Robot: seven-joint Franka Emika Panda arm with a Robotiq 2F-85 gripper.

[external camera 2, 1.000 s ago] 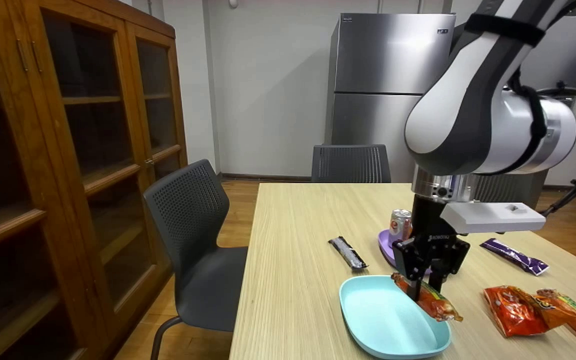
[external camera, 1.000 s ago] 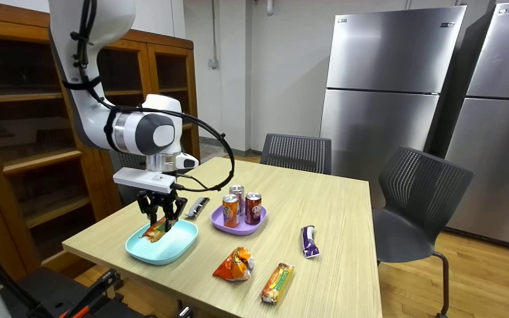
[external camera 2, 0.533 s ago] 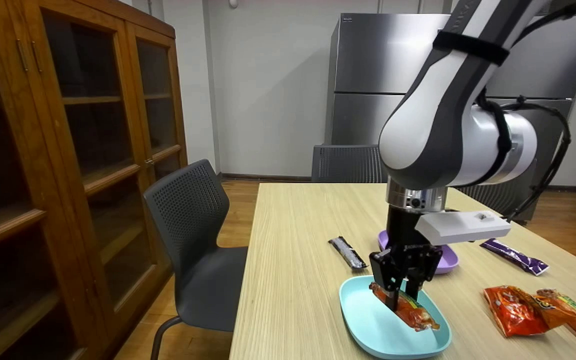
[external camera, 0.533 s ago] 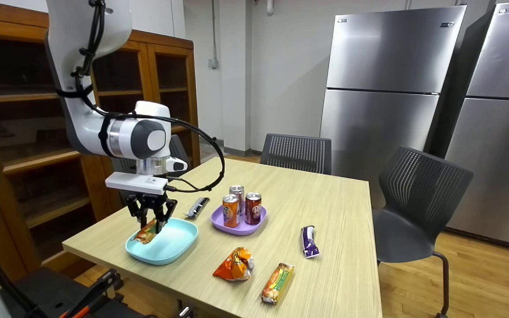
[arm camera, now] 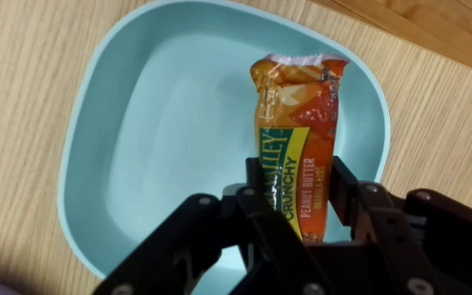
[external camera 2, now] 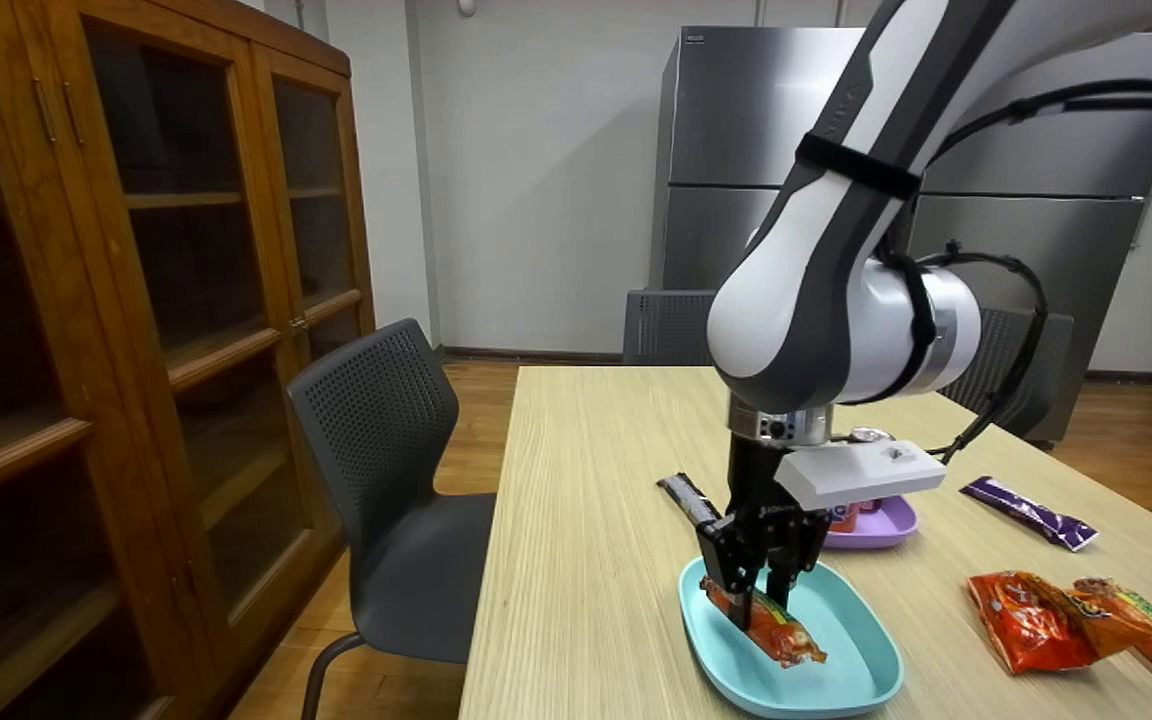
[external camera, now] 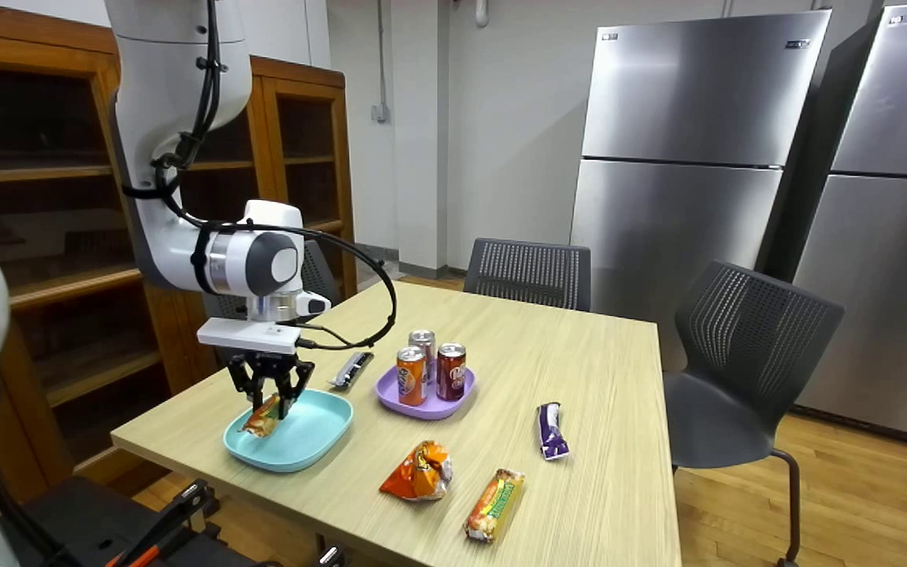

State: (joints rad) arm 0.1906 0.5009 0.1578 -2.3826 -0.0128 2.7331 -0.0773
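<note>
Gripping one granola bar [arm camera: 297, 147] over one tray [arm camera: 166, 123], three cans [external camera: 431, 367] nearby

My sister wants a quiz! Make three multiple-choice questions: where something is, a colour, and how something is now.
1. Where do the soda cans stand?
A) on a chair
B) on the purple plate
C) on the floor

2. What colour is the tray under the jaws?
A) red
B) black
C) light blue

3. How are the jaws?
A) holding a granola bar
B) wide open
C) holding a can

1 B: an exterior view shows them there.
2 C: its light blue rim shows in every view.
3 A: the wrist view shows the bar between them.
</note>
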